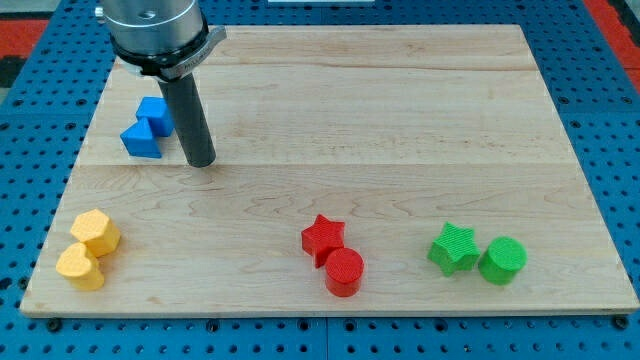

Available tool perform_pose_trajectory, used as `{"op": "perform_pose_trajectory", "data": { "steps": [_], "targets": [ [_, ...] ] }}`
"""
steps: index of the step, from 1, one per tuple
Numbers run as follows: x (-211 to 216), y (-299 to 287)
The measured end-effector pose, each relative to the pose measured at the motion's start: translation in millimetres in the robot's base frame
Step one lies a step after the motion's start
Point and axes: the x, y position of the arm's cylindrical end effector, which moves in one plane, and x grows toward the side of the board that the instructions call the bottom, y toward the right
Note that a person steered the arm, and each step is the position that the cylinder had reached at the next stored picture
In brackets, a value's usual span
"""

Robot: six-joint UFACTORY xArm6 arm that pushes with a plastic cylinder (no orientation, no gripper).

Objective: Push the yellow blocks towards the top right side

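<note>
Two yellow blocks (88, 250) sit untouched at your view's bottom left; my tip (201, 160) (a bare rod, gripping nothing) rests beside the blue blocks (146, 128), every push remaining

Bright even light, soft short shadows, sharp focus

Views: one. Position: raised, at the near long edge of the counter (400, 120), looking down and across toward its far edge. Range: moderate; all four counter edges nearly in frame, the blue pegboard (610, 120) showing around them. Arm enters from the view's top left. No second view.
</note>
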Motion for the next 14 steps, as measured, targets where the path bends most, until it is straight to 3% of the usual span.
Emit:
{"op": "perform_pose_trajectory", "data": {
  "steps": [4, 6, 9, 10, 11, 14],
  "targets": [
    [-2.2, 7.4],
    [178.4, 11.4],
    [176.7, -132.2],
    [163.5, -129.9],
    [157.3, -78.0],
    [108.3, -56.1]
  ]
}}
